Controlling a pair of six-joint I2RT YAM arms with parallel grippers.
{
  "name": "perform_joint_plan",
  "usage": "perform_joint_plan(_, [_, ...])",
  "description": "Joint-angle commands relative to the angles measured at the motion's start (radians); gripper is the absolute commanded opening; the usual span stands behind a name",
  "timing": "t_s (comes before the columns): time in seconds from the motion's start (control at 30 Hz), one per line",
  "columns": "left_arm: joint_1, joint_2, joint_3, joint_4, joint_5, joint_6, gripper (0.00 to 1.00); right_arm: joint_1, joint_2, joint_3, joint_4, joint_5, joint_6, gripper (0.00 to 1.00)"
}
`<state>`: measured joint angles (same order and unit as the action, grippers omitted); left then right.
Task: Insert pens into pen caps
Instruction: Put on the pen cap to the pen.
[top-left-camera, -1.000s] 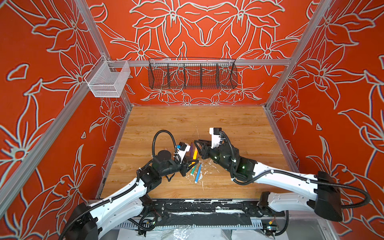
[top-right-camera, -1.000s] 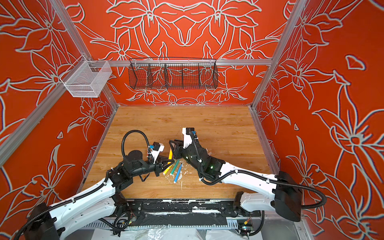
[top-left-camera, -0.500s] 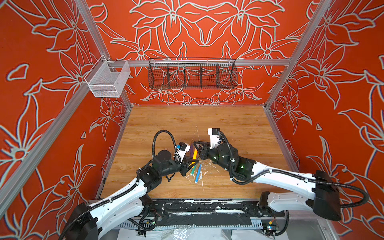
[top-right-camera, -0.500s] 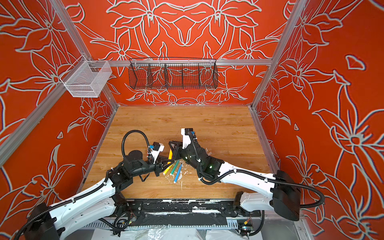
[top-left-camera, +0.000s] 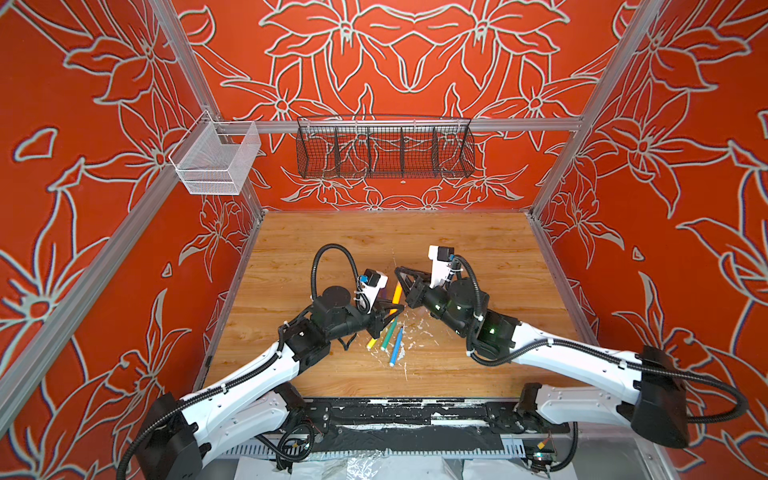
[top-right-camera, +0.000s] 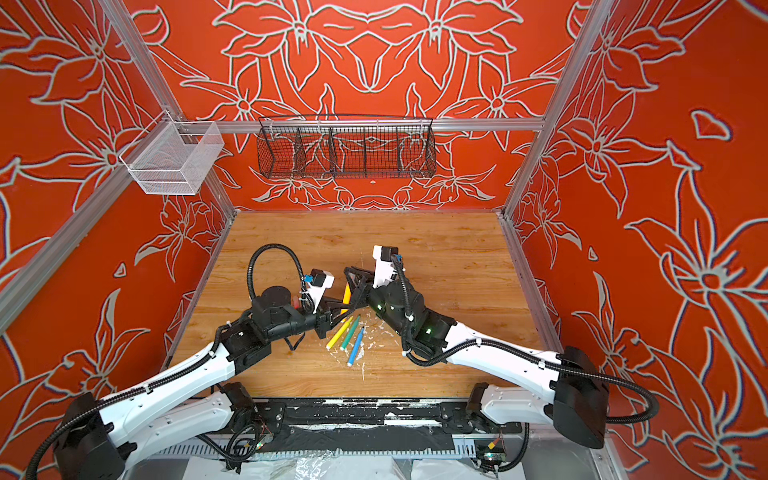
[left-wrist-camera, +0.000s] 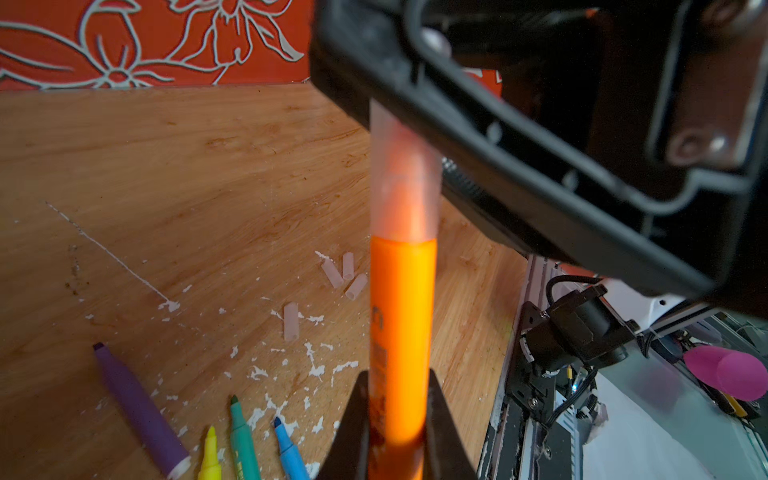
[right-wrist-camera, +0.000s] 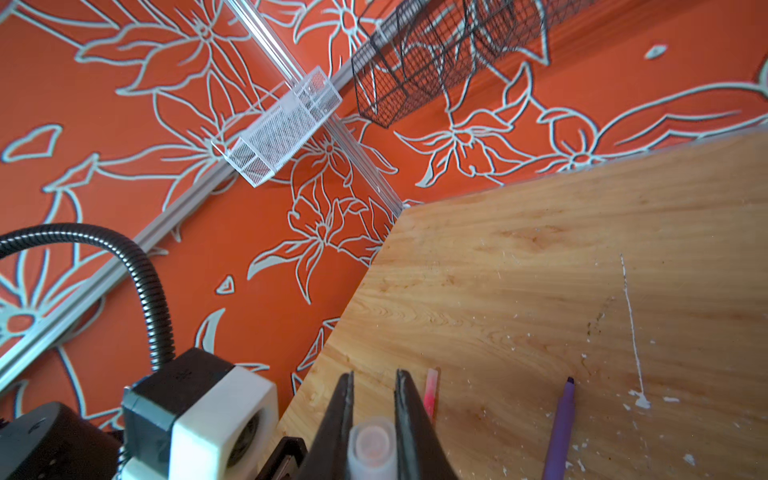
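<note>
Cap (right-wrist-camera: 371, 449) sits clamped in our right gripper (right-wrist-camera: 372, 380); we pinch the orange pen (left-wrist-camera: 402, 316) in our left gripper (left-wrist-camera: 397, 376), tip inside.

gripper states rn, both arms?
left gripper: closed on the orange pen.
right gripper: closed on a pen cap, which sits over that pen's tip.

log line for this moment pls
left gripper: shut on orange pen | right gripper: shut on pen cap | pen cap over orange pen tip | purple pen, yellow pen, green pen, blue pen uncapped on table
</note>
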<state>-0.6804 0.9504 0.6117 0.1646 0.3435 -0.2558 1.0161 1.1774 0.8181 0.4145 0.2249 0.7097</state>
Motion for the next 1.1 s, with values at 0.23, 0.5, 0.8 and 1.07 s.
perform_joint_plan(0.23, [0.024,-0.003,0.166,0.165,-0.14,0.019,0.0,0.061,-0.03,-0.081,-0.1,-0.14,0.024,0.02])
perform_joint_plan(0.5, [0.024,-0.021,0.204,0.158,-0.176,0.042,0.0,0.114,0.031,-0.062,-0.096,-0.176,0.029,0.0])
perform_joint_plan(0.8, [0.08,-0.016,0.289,0.113,-0.189,0.057,0.0,0.156,0.048,-0.078,-0.171,-0.099,0.011,0.0])
perform_joint_plan(1.07, [0.089,-0.009,0.261,0.106,-0.121,0.027,0.0,0.156,0.012,-0.049,-0.254,-0.057,-0.005,0.09])
